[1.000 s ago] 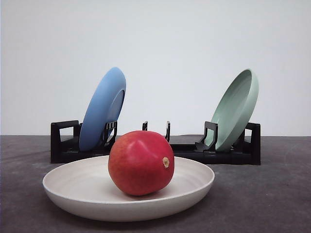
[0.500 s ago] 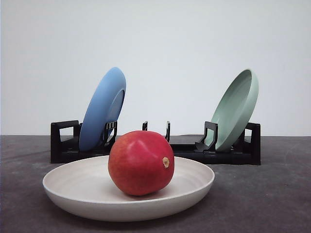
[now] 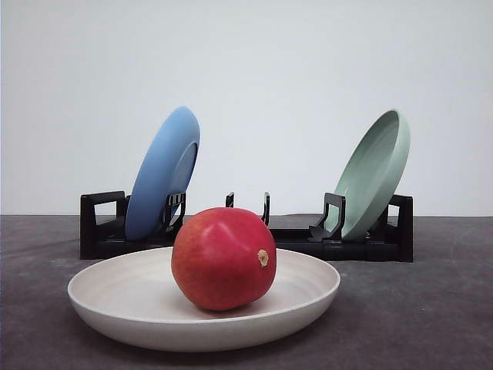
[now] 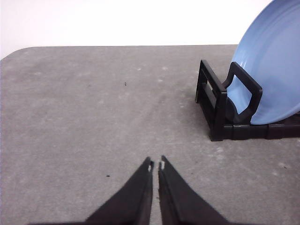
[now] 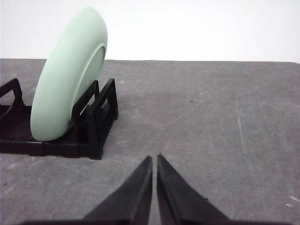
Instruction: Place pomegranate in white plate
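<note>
The glossy red pomegranate [image 3: 223,258] rests in the middle of the white plate [image 3: 100,297], which lies flat on the grey table at the front. Its tan stem nub faces right. My left gripper [image 4: 155,164] is shut with nothing in it, hovering over bare table beside the rack end that holds the blue plate [image 4: 274,75]. In the right wrist view my right gripper [image 5: 154,158] is shut and empty too, over bare table near the rack end with the pale green plate [image 5: 68,75].
Behind the white plate a black dish rack [image 3: 300,239] runs across the table. A blue plate [image 3: 163,173] leans in its left slots and a pale green plate [image 3: 375,173] in its right slots. A white wall stands behind.
</note>
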`<state>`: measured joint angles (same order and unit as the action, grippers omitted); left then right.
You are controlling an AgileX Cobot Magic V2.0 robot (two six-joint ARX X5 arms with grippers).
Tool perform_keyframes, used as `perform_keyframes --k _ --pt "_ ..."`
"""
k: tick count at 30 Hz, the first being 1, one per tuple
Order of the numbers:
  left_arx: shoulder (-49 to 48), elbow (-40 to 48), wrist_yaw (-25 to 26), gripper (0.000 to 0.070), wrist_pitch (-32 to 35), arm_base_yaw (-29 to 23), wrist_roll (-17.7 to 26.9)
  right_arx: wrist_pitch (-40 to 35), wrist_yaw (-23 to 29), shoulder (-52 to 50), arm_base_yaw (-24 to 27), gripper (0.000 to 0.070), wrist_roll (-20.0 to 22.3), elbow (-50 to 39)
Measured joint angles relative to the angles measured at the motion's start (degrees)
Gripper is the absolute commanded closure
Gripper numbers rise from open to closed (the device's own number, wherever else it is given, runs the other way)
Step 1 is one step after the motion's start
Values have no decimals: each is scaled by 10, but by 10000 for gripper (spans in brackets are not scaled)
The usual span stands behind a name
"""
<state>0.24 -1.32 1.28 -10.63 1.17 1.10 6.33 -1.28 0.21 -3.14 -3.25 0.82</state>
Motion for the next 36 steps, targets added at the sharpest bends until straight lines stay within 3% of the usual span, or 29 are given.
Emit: perform_keyframes --k 36 --pt "0 0 0 700 0 0 0 0 0 0 0 689 0 0"
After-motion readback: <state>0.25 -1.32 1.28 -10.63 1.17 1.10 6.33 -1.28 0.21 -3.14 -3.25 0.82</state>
